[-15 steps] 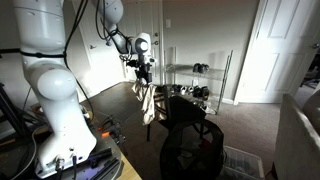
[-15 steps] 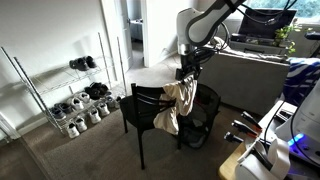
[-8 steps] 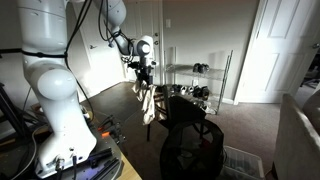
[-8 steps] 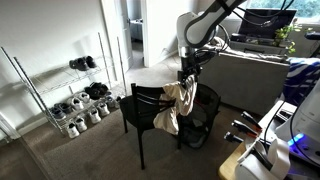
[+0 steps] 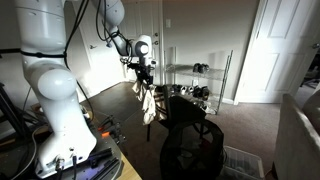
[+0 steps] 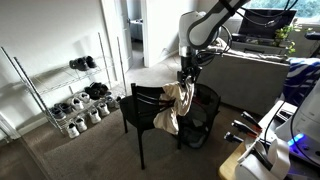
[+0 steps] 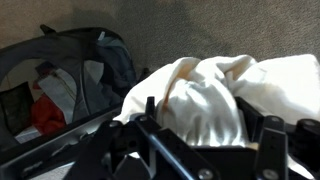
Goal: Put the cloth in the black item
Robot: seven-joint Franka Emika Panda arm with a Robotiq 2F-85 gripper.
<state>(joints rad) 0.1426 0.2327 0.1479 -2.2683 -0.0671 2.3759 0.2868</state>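
The cloth [image 7: 215, 95] is beige and off-white, bunched between my gripper's [image 7: 210, 125] two fingers, which are closing on it from both sides. In both exterior views the cloth [image 5: 147, 102] [image 6: 176, 105] hangs limp below the gripper [image 5: 143, 74] [image 6: 186, 76], against the top corner of a dark chair. The black mesh basket [image 7: 40, 60] lies to the left in the wrist view, with a red item and other fabric inside. It stands beside the chair [image 6: 207, 112] and in the foreground [image 5: 175, 150].
The dark slat-backed chair [image 6: 145, 110] [image 5: 188, 110] stands right under the cloth. A wire shoe rack [image 6: 60, 100] [image 5: 205, 75] stands by the wall. A sofa [image 6: 250, 75] lies behind the basket. Doors and carpet floor surround the scene.
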